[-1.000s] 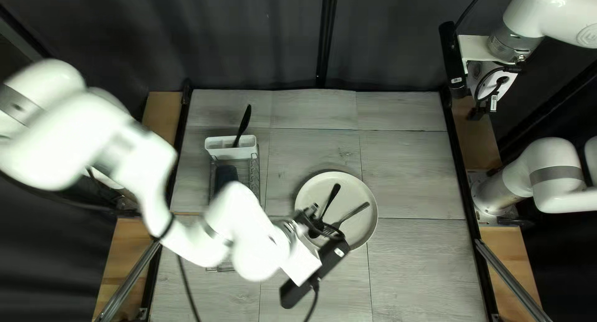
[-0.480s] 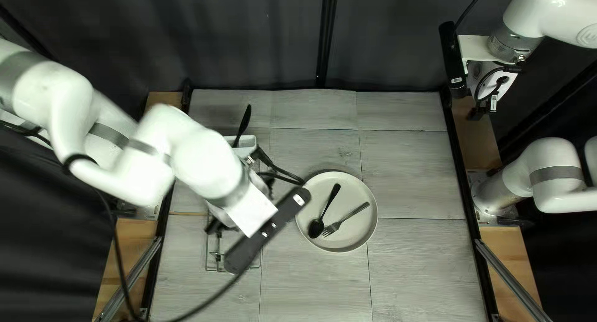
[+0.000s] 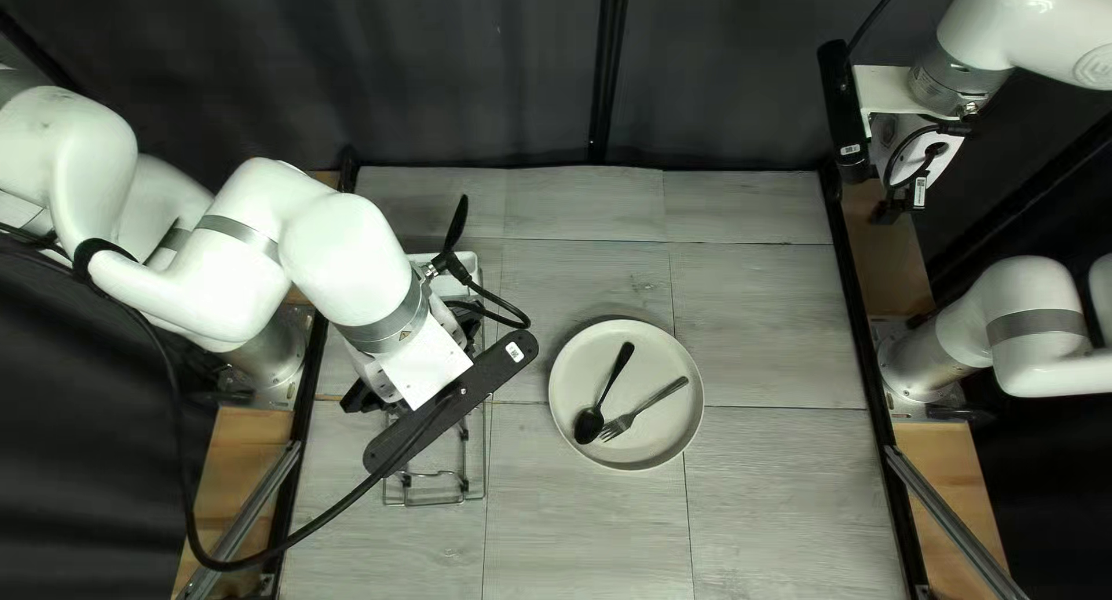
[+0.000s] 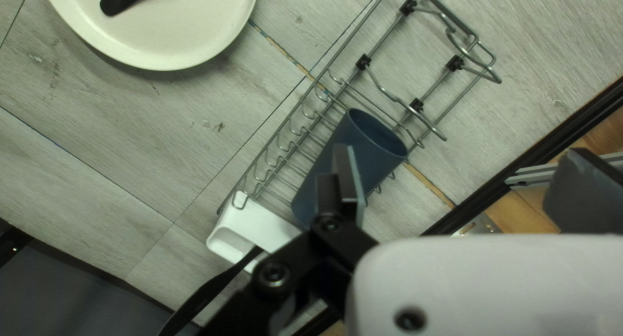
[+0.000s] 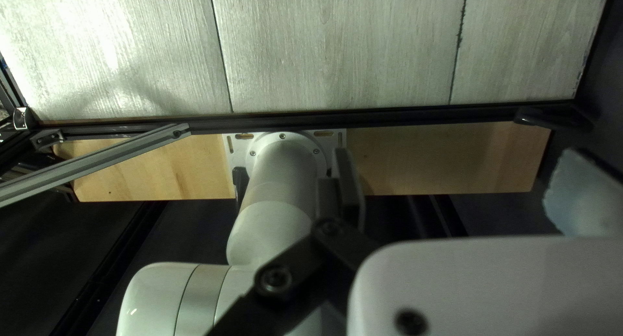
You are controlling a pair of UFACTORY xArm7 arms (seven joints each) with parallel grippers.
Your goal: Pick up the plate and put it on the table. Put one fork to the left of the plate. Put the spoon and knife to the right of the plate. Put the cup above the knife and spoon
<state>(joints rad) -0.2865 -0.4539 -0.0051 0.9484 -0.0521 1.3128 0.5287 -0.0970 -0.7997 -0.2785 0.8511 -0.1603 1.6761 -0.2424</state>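
top left view: to the right of the rack [image 3: 434,503], the plate [image 3: 660,438] on the desk [image 3: 765,496] carries the spoon [image 3: 590,424] and fork [image 3: 631,418]; over the rack hangs the left claw [image 3: 365,396], the right claw [image 3: 890,211] well apart from it. left wrist view: that claw's released, the cup [image 4: 376,141] lying in the rack beneath one finger [image 4: 350,180], a black utensil [image 4: 201,297] in the white holder [image 4: 227,235] at the rack's end. right wrist view: released, fingers [image 5: 351,187] spread.
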